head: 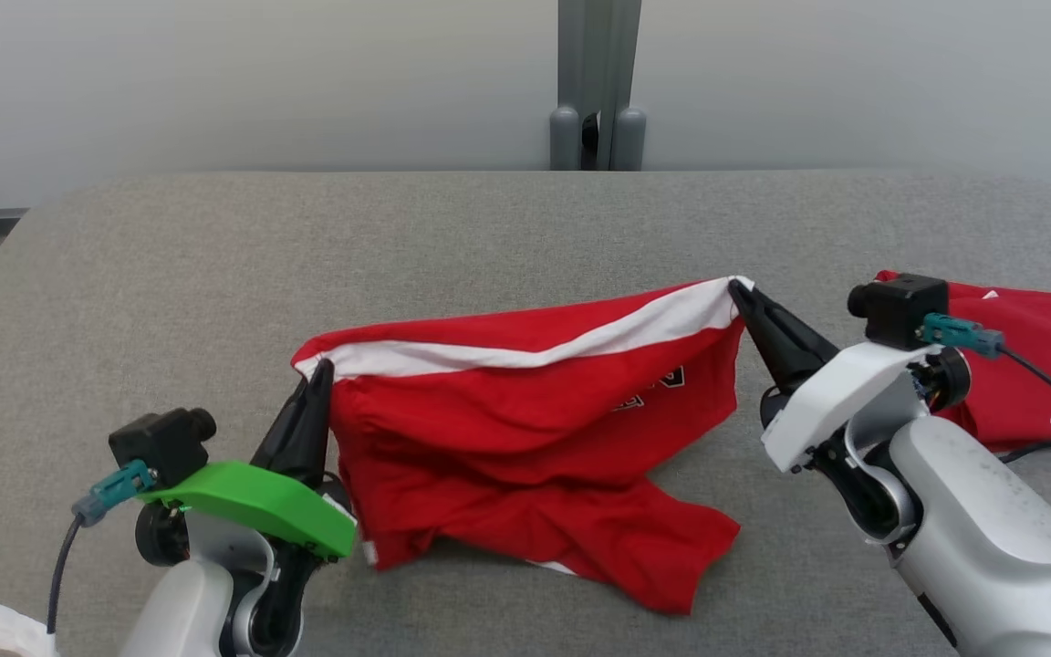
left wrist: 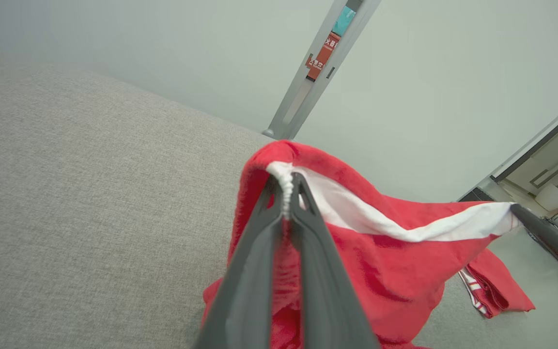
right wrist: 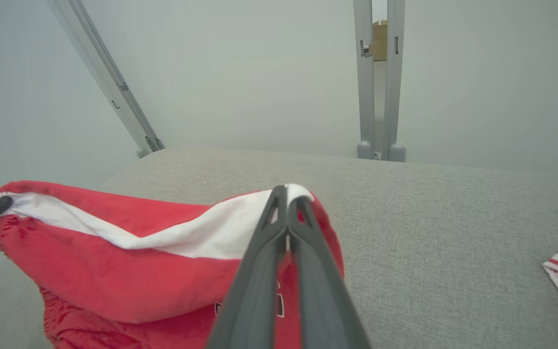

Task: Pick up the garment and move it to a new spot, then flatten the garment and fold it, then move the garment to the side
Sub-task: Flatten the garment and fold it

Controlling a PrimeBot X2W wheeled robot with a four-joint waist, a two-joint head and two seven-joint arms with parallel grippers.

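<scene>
- Garment sits on the grey worktop, which runs across the head view from edge to edge. A pale wall stands behind it, with a grey post at the middle of its far edge.
- It is red and lies near the middle of the worktop, towards the front, between the two arms. Its upper edge is raised and stretched from side to side, while its lower folds lie crumpled on the surface.
- Second red cloth lies at the worktop's right edge, partly behind the right arm and apart from the garment.
- Left end effector, under a green cover, is clamped tight on the left end of the garment's upper edge.
- Right end effector, on a white wrist, is likewise closed. It pinches the right end of that edge, further up the head view than the left end.
- White band runs along the raised edge from one grip to the other.
- Dark print shows on the red cloth below the band, near the right grip; I cannot read it.
</scene>
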